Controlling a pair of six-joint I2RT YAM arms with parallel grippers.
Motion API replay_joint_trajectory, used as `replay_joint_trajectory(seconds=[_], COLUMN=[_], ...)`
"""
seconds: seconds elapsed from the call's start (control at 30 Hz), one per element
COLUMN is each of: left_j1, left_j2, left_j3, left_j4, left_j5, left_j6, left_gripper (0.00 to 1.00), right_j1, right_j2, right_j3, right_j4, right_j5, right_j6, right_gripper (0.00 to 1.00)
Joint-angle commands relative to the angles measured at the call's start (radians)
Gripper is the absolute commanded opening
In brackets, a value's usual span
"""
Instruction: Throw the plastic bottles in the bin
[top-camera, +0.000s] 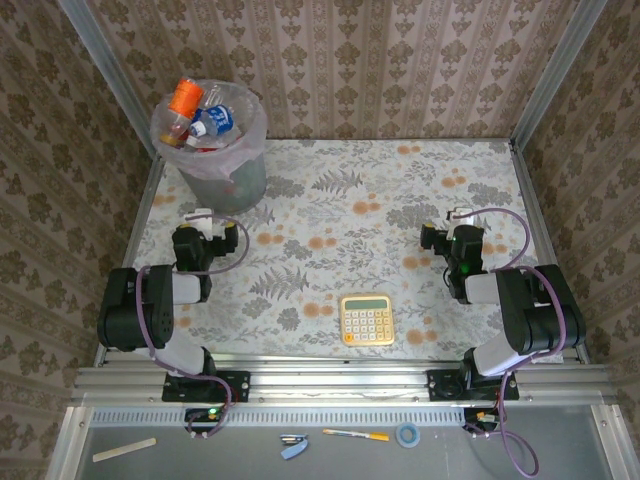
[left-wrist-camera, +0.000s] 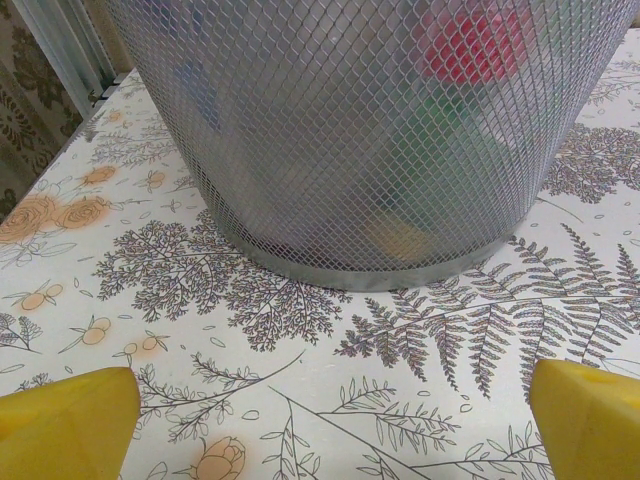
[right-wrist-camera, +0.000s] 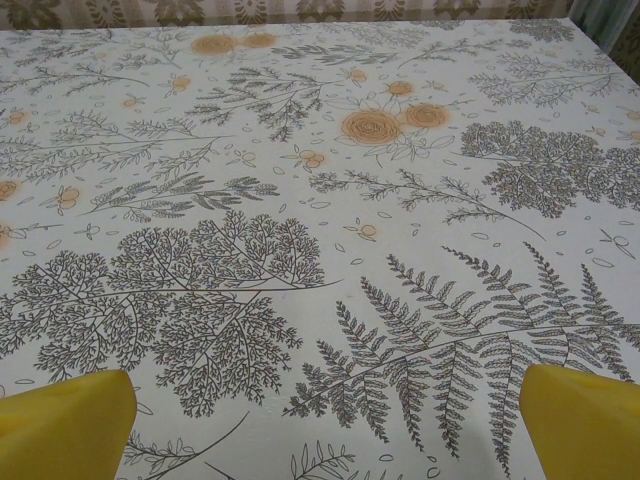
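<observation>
The bin (top-camera: 228, 178) stands in the table's (top-camera: 400, 190) far-left corner, close against the left wall (top-camera: 60, 150) and the corner post (top-camera: 107, 70), leaving little passage behind or left of it. Plastic bottles (top-camera: 200, 115) heap above its rim. A short strip of bare cloth separates its mesh side from the wide-spread left gripper (left-wrist-camera: 320, 430). The table's middle and right lie open. A yellow calculator (top-camera: 366, 319) lies flat near the front edge, between the arms. Ahead of the right gripper (right-wrist-camera: 320, 430), bare cloth runs on, seemingly unobstructed.
</observation>
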Motion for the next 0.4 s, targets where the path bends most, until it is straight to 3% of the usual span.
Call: replay_joint_trajectory(seconds=[0.0, 0.37], left_j1=[-0.002, -0.002], left_j2=[-0.008, -0.009], left_j3=[0.003, 0.002], left_j4=[0.006, 0.009], left_j5=[-0.01, -0.009], left_j6=[0.021, 0.021], left_gripper=[1.0, 1.0], right_j1=[-0.002, -0.002], right_j2=[-0.005, -0.003], right_j3=[0.018, 0.015], right_j4=[0.044, 0.048], right_j5=[0.002, -0.008], right_j6=[0.001, -0.003], right_gripper=[1.0, 1.0])
